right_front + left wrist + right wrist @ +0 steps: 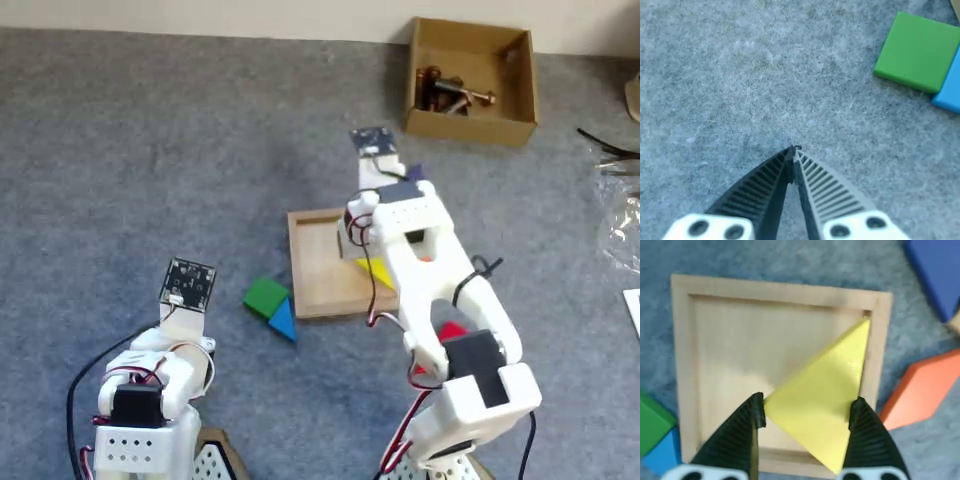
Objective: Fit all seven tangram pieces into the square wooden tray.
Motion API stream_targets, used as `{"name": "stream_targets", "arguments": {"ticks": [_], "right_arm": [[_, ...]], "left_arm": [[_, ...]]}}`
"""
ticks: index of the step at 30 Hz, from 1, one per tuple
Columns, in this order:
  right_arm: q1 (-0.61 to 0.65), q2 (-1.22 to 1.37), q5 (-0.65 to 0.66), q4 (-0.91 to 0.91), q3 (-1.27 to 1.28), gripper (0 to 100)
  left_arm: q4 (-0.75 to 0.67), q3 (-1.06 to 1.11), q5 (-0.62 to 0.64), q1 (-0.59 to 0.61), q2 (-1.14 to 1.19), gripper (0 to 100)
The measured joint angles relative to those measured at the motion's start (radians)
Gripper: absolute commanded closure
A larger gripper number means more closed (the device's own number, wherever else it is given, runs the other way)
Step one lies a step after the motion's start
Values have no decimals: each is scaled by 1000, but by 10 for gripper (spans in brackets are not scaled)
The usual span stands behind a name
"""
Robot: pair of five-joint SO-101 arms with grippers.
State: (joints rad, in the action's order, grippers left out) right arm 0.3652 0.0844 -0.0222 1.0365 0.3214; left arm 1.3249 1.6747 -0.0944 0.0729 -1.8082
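The step in hand is seating the yellow triangle (820,390) in the wooden tray (780,287), which lies mid-bench. The right tool (808,402) is closed on the triangle. One finger is against its square corner and the other against its long edge, so I judge it is holding the piece.

The long edge runs along the tray's 3 o'clock wall. One sharp corner seems to overlap the 6 o'clock rim, so the triangle may not be lying flat yet.

To finish well:
- Nudge the triangle toward 12 o'clock until both sharp corners sit inside the wall.
- Lower it until it rests on the tray floor.
- Only then part the fingers, and lift straight up so nothing drags.

The left tool (792,149) is closed to a point and empty over the grey bench (150,150). It waits near the green square (917,50) and the light blue triangle (950,90), both at 8 o'clock from the tray. An orange piece (920,387) lies just outside the 3 o'clock wall, a dark blue piece (937,270) sits at 1 o'clock, and a red piece (452,330) is at 5 o'clock.
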Motion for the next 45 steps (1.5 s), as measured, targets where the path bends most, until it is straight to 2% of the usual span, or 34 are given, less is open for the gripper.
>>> {"name": "stream_targets", "arguments": {"ticks": [15, 24, 30, 40, 45], "right_arm": [[3, 0, -3, -5, 0, 957], [3, 0, -3, -114, 78, 955], [5, 0, -3, -117, 78, 864], [-5, 0, -3, -117, 78, 858], [-2, 0, -3, -117, 78, 788]], "left_arm": [[0, 0, 0, 0, 0, 995], [0, 0, 0, 0, 0, 995], [0, 0, 0, 0, 0, 995], [0, 0, 0, 0, 0, 995], [0, 0, 0, 0, 0, 995]]}}
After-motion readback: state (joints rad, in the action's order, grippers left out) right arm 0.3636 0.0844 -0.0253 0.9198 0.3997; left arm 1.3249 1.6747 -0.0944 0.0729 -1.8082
